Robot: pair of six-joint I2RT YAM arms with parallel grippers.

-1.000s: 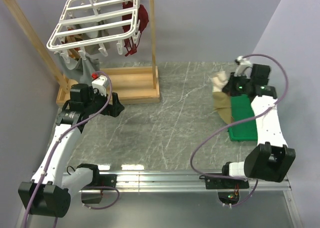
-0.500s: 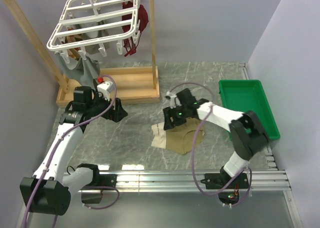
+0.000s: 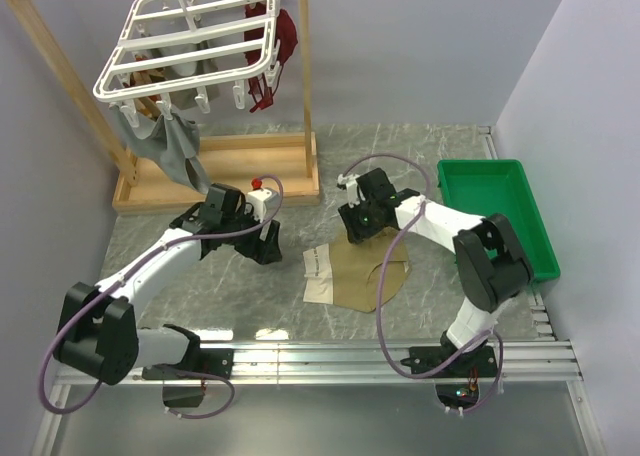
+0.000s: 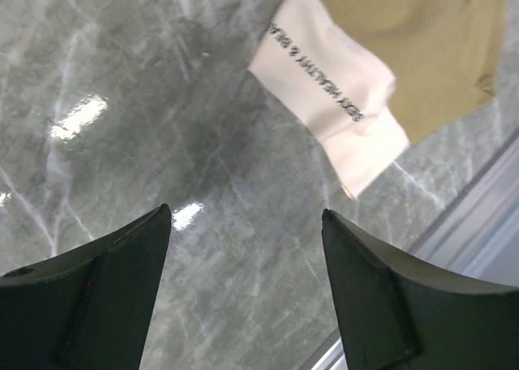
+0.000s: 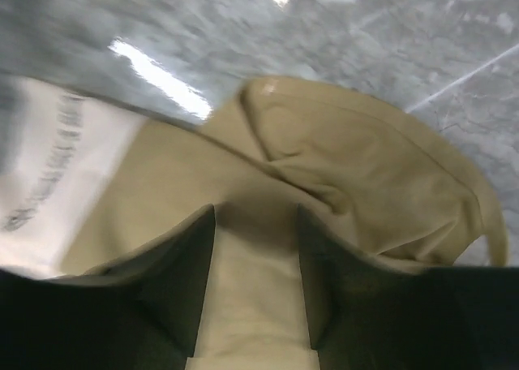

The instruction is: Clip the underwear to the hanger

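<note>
The tan underwear lies flat on the marble table in the middle, its white waistband at the left. My right gripper is at its far edge, jaws open, with tan cloth lying under and between the fingers. My left gripper is open and empty just left of the underwear; its wrist view shows the waistband ahead of the gripper at upper right. The white grid hanger hangs from the wooden stand at the far left.
The wooden stand has a base board at the back left. A grey garment and a dark red garment hang from the hanger's clips. A green tray sits at the right edge. A metal rail runs along the near edge.
My right gripper brought the underwear from the green tray to the table's middle and set it down flat. My left arm swung right, toward the waistband.
</note>
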